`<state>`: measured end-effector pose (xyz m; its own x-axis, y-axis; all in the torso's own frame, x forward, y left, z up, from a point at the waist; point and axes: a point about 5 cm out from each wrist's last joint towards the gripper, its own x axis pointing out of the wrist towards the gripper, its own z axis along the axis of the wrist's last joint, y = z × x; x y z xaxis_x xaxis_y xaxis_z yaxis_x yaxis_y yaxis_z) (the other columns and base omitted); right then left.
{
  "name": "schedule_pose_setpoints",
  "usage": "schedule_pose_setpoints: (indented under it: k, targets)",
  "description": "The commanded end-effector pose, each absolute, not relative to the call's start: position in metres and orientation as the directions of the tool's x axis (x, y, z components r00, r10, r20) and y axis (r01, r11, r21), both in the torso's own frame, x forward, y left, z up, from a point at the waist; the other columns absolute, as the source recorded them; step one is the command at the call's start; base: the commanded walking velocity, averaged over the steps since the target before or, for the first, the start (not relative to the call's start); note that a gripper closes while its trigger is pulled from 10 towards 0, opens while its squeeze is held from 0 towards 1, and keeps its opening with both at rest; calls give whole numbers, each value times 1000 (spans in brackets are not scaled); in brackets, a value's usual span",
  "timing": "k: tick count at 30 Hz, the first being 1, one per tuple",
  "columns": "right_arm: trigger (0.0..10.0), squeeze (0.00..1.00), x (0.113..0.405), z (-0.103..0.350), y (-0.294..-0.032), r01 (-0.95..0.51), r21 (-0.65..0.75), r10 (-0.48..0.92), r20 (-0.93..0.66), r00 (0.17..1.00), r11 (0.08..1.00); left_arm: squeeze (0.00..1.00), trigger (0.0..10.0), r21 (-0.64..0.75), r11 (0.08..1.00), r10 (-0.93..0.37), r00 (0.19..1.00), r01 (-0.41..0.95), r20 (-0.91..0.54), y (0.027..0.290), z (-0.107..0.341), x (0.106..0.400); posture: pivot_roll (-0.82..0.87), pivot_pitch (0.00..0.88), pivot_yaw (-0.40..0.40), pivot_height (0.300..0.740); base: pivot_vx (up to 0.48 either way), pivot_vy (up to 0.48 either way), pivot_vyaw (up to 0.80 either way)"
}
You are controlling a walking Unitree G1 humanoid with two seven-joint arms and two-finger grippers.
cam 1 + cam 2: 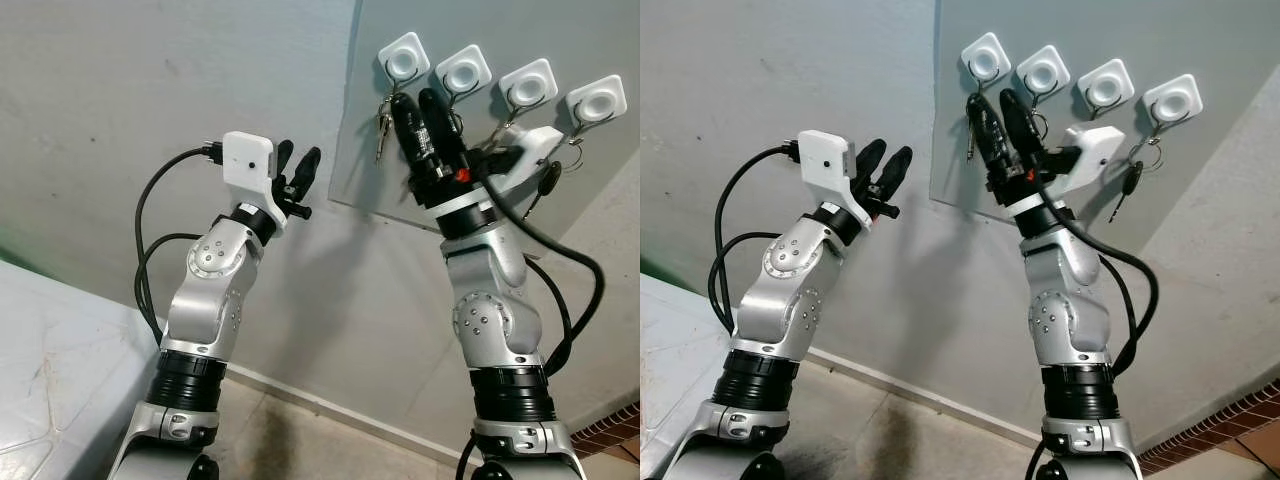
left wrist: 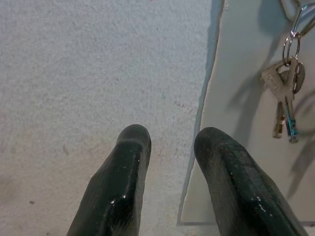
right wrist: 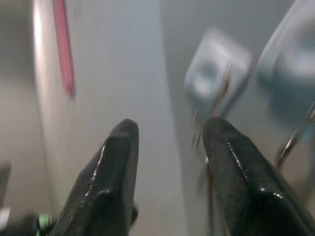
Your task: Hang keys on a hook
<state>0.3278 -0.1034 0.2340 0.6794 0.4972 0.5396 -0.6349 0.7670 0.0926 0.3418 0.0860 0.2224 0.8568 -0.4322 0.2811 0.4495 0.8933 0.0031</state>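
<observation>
A grey panel (image 1: 560, 40) on the wall carries a row of white square hooks. A bunch of silver keys (image 1: 383, 122) hangs on a ring from the leftmost hook (image 1: 404, 58); the same keys (image 2: 284, 96) show in the left wrist view. My right gripper (image 1: 415, 98) is raised against the panel just right of those keys, open, with nothing between its fingers. A black car key (image 1: 548, 180) dangles below the rightmost hook (image 1: 596, 100). My left gripper (image 1: 300, 152) is held up open beside the panel's left edge, empty.
More rings and keys hang under the two middle hooks (image 1: 463, 70), partly hidden by my right wrist. A white surface (image 1: 40, 370) lies at the lower left. Brickwork (image 1: 612, 432) shows at the lower right, and bare grey wall spreads left of the panel.
</observation>
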Motion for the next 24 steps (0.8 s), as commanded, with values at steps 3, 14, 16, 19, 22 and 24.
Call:
schedule_pose_setpoints:
  k: [3, 14, 16, 19, 22, 24]
  targets:
    - [10000, 0, 325, 192, -96, -665, -18, 632, 333, 700, 746, 0, 10000, 15, 900, -429, 878, 436, 214, 86, 200, 341, 128, 12, -62, 740, 0, 0, 0]
    - [10000, 0, 305, 81, -114, -640, -36, 637, -64, 768, 767, 0, 10000, 134, 872, -452, 879, 471, -150, 89, 75, 317, 117, 9, -43, 740, 0, 0, 0]
    - [10000, 0, 303, 66, -120, -598, -25, 592, -113, 798, 801, 0, 10000, 126, 872, -440, 870, 473, -221, 92, 55, 309, 115, 6, -37, 740, 0, 0, 0]
    - [10000, 0, 293, 41, -128, -525, 33, 521, -185, 833, 850, 0, 10000, 66, 872, -435, 828, 486, -354, 96, 20, 291, 112, 0, -31, 740, 0, 0, 0]
    - [10000, 0, 280, 13, -137, -434, 33, 424, -294, 857, 900, 0, 10000, 38, 865, -431, 779, 501, -455, 100, -8, 271, 107, 0, -23, 740, 0, 0, 0]
    - [10000, 0, 274, 2, -141, -407, 23, 390, -339, 856, 913, 0, 10000, 9, 871, -421, 756, 491, -501, 103, -18, 263, 106, 0, -15, 740, 0, 0, 0]
